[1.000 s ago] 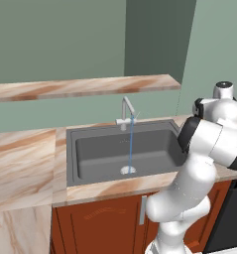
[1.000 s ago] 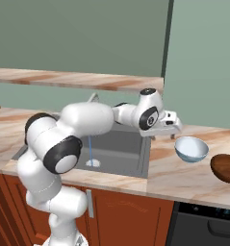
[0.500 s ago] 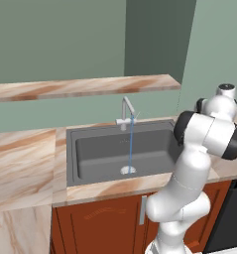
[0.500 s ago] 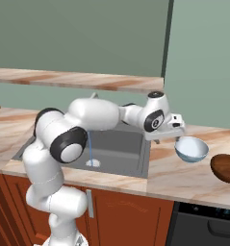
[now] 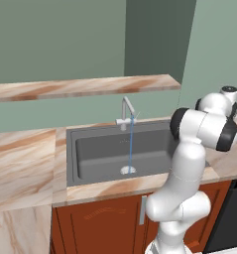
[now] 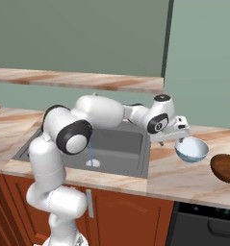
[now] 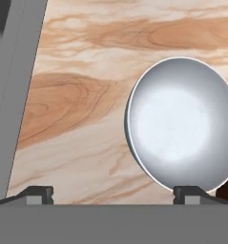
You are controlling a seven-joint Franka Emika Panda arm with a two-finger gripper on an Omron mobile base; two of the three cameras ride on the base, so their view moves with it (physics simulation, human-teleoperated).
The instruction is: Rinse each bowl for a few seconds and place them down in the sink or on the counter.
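Note:
A pale blue-grey bowl (image 6: 191, 150) stands upright on the marble counter (image 6: 184, 175) just right of the sink (image 6: 117, 145). My gripper (image 6: 180, 138) hovers open right above the bowl's left rim. In the hand view the bowl (image 7: 182, 125) lies right of centre, and the gripper (image 7: 113, 195) is open with bare counter (image 7: 72, 100) between its fingertips (image 7: 39, 192). The right fingertip sits at the bowl's near edge. Nothing is held. A thin stream of water (image 5: 131, 144) runs from the faucet (image 5: 126, 110) into the dark grey sink (image 5: 100, 151).
A dark brown round object (image 6: 225, 168) rests on the counter right of the bowl. A narrow marble shelf (image 6: 78, 79) runs along the wall above the sink. The sink's edge (image 7: 13, 95) shows at the left of the hand view.
The arm has stretched further right, bringing the hand from beside the sink to over the bowl's left rim. The jaws stayed open. The bowl has not moved.

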